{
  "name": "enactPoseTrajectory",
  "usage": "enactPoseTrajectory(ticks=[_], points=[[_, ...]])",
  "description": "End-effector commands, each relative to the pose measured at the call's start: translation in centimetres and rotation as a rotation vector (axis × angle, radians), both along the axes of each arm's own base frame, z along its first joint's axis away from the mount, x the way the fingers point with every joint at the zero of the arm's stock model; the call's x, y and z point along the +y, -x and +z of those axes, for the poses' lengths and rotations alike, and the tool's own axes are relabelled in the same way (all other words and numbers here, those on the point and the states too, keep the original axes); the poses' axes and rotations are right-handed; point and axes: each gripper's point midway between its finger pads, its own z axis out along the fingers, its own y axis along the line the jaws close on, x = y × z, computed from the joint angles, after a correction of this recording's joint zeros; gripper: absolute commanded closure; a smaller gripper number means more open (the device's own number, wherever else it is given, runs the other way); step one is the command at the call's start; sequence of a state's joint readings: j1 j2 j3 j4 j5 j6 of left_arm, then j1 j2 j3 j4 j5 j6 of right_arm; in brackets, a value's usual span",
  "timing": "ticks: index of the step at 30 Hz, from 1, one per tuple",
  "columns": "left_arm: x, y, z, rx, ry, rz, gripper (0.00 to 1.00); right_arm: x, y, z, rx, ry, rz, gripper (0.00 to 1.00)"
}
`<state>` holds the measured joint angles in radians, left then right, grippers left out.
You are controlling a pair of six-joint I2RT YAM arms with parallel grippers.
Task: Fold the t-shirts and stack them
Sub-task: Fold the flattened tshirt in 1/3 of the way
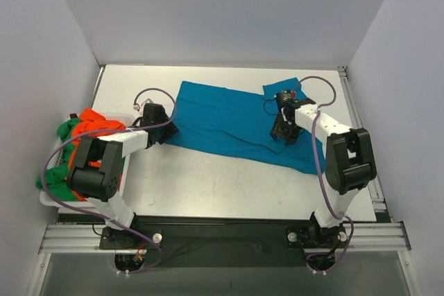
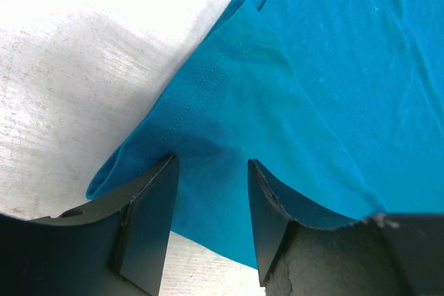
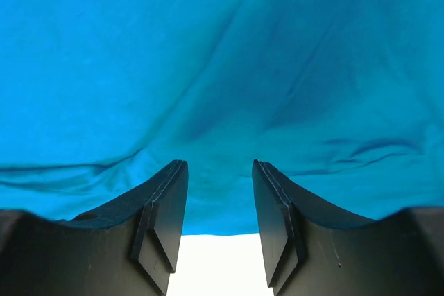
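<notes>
I see the teal shirt point(image 1: 222, 119) spread flat mid-table, and I judge we're starting the first fold. The left gripper point(image 1: 165, 132) straddles its left corner and the right gripper point(image 1: 283, 133) its right side, both with fingers apart. Next I need both to pinch and lift together.

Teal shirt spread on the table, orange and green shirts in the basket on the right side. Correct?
Not quite: the basket holding the orange shirt and green shirt is on the left, per the top view. The teal shirt is spread on the table.
</notes>
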<state>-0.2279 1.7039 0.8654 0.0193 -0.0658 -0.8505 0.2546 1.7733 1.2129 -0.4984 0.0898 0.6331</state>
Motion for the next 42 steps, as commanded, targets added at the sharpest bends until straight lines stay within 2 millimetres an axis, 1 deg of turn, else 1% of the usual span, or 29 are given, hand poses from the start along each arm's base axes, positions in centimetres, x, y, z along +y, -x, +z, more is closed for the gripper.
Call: enactPoseTrajectory(ticks=[1, 2, 3, 4, 6, 7, 11, 13, 14, 15, 18, 21, 23, 24, 25, 28, 30, 31, 32, 33, 34, 37, 38, 39, 40, 41, 42], points=[[0.5, 0.0, -0.5, 0.009, -0.021, -0.002, 0.45, 0.6, 0.9, 0.6, -0.015, 0.0, -0.047, 0.57], [0.5, 0.1, -0.6, 0.011, -0.02, -0.003, 0.45, 0.7, 1.3, 0.4, -0.018, -0.006, -0.055, 0.57], [0.5, 0.1, -0.8, 0.015, -0.021, -0.003, 0.45, 1.1, 1.1, 0.3, -0.039, -0.034, -0.076, 0.58], [0.5, 0.2, -0.8, 0.016, -0.02, -0.004, 0.45, 1.1, 2.2, -0.4, -0.026, -0.047, -0.084, 0.59], [0.5, 0.1, -0.8, 0.016, -0.018, -0.004, 0.45, 1.5, 2.4, -0.7, -0.043, -0.081, -0.098, 0.6], [0.4, 0.1, -0.9, 0.018, -0.017, -0.005, 0.45, 1.7, 3.0, -0.9, -0.041, -0.1, -0.112, 0.6], [0.5, 0.1, -0.8, 0.014, -0.019, -0.005, 0.45, 1.9, 3.6, -1.4, -0.052, -0.12, -0.138, 0.6], [0.5, 0.1, -0.8, 0.014, -0.019, -0.003, 0.45, 2.7, 3.5, -1.5, -0.07, -0.163, -0.148, 0.6], [0.5, 0.1, -0.9, 0.016, -0.019, -0.003, 0.46, 2.7, 3.7, -1.8, -0.065, -0.171, -0.157, 0.6], [0.5, 0.1, -0.9, 0.017, -0.021, -0.004, 0.45, 3.0, 3.5, -1.8, -0.076, -0.182, -0.157, 0.6], [0.5, 0.2, -1.1, 0.021, -0.019, -0.007, 0.46, 3.2, 3.4, -2.2, -0.083, -0.193, -0.177, 0.6], [0.5, 0.2, -1.1, 0.021, -0.019, -0.007, 0.46, 3.4, 3.2, -2.4, -0.091, -0.204, -0.19, 0.62], [0.5, 0.2, -1.1, 0.021, -0.018, -0.005, 0.46, 3.5, 3.0, -2.2, -0.096, -0.207, -0.191, 0.7], [0.4, 0.1, -1.0, 0.019, -0.018, -0.005, 0.46, 3.5, 2.9, -2.1, -0.101, -0.209, -0.192, 0.74], [0.5, 0.1, -1.1, 0.021, -0.018, -0.005, 0.46, 3.5, 2.8, -2.0, -0.103, -0.208, -0.192, 0.82], [0.4, 0.1, -1.1, 0.021, -0.018, -0.005, 0.46, 3.6, 2.2, -1.6, -0.115, -0.204, -0.189, 0.91], [0.5, 0.1, -1.2, 0.024, -0.019, -0.005, 0.46, 3.5, 2.0, -1.6, -0.113, -0.201, -0.189, 0.94], [0.4, 0.2, -1.3, 0.025, -0.018, -0.006, 0.46, 3.6, 1.5, -1.2, -0.121, -0.199, -0.179, 0.98], [0.4, 0.1, -1.3, 0.024, -0.018, -0.006, 0.46, 3.7, 1.3, -1.1, -0.125, -0.196, -0.174, 0.99], [0.4, 0.1, -1.3, 0.024, -0.019, -0.005, 0.46, 3.7, 1.2, -1.2, -0.117, -0.188, -0.168, 1.0], [0.5, 0.2, -1.3, 0.025, -0.02, -0.005, 0.46, 3.8, 0.4, -0.5, -0.136, -0.184, -0.154, 1.0], [0.4, 0.1, -1.4, 0.025, -0.018, -0.006, 0.46, 3.6, -0.7, -0.1, -0.14, -0.146, -0.127, 1.0], [0.4, 0.1, -1.3, 0.024, -0.02, -0.007, 0.46, 3.8, -1.8, 0.7, -0.161, -0.145, -0.118, 1.0], [0.4, 0.1, -1.4, 0.024, -0.019, -0.008, 0.46, 3.8, -2.2, 0.3, -0.147, -0.133, -0.11, 1.0], [0.4, 0.1, -1.5, 0.027, -0.018, -0.009, 0.46, 3.9, -2.6, 0.3, -0.145, -0.128, -0.103, 1.0], [0.4, 0.1, -1.4, 0.026, -0.017, -0.007, 0.46, 4.2, -3.7, 1.1, -0.164, -0.127, -0.085, 1.0], [0.4, 0.1, -1.4, 0.026, -0.017, -0.007, 0.46, 4.1, -3.8, 0.3, -0.141, -0.114, -0.077, 1.0]])
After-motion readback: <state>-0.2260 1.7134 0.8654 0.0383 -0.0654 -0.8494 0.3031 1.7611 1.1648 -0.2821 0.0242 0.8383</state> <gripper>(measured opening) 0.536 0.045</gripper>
